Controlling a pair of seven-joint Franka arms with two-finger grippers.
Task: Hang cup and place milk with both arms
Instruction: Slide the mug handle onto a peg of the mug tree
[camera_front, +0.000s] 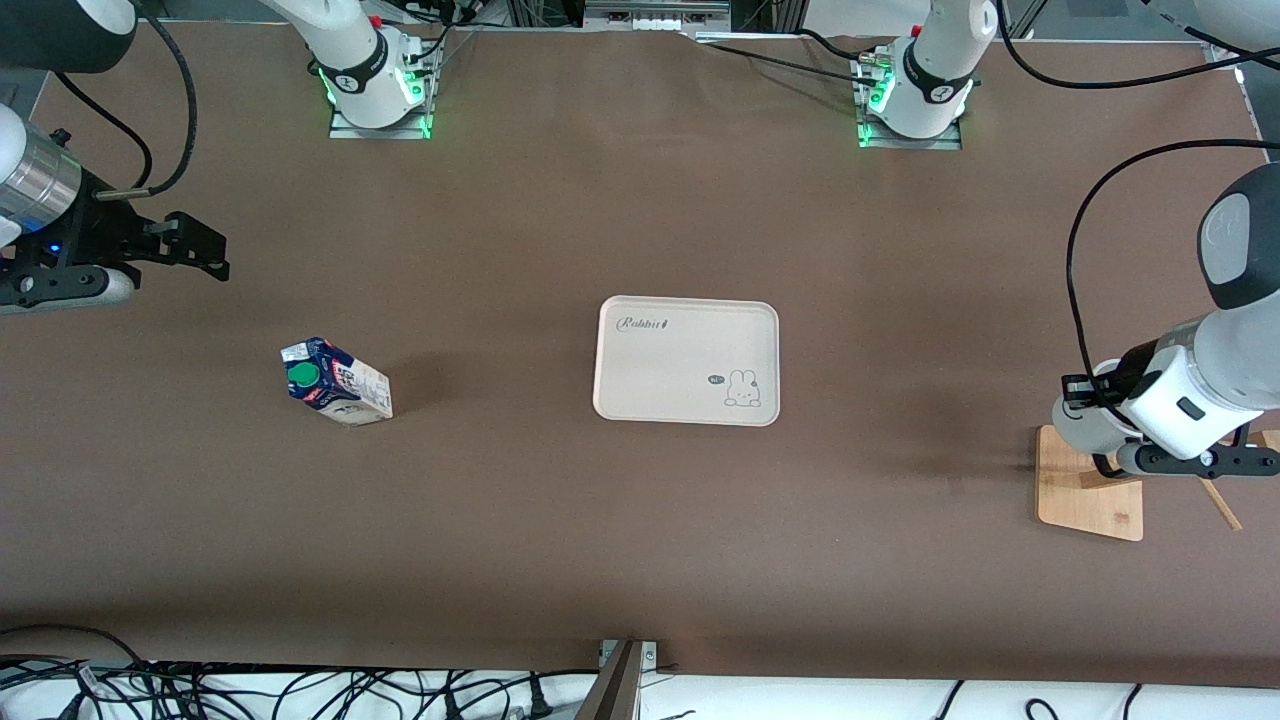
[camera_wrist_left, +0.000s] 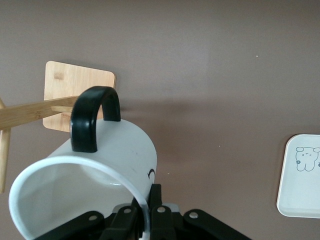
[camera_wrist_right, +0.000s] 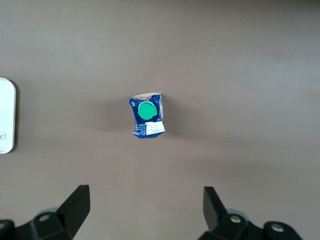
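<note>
The left gripper (camera_wrist_left: 145, 222) is clamped on the rim of the cup (camera_wrist_left: 95, 185), which it carries tilted in the air over the wooden rack (camera_front: 1090, 490) at the left arm's end of the table. In the left wrist view the cup's black handle (camera_wrist_left: 92, 117) sits close to the rack's wooden peg (camera_wrist_left: 35, 112), though whether they touch cannot be told. The right gripper (camera_wrist_right: 145, 207) hangs with its jaws spread wide and empty, up in the air toward the right arm's end. The milk (camera_front: 337, 382) stands on the table, well apart from the tray (camera_front: 686, 361) toward the right arm's end, its green cap (camera_wrist_right: 147, 110) showing below the open fingers (camera_wrist_right: 77, 207).
</note>
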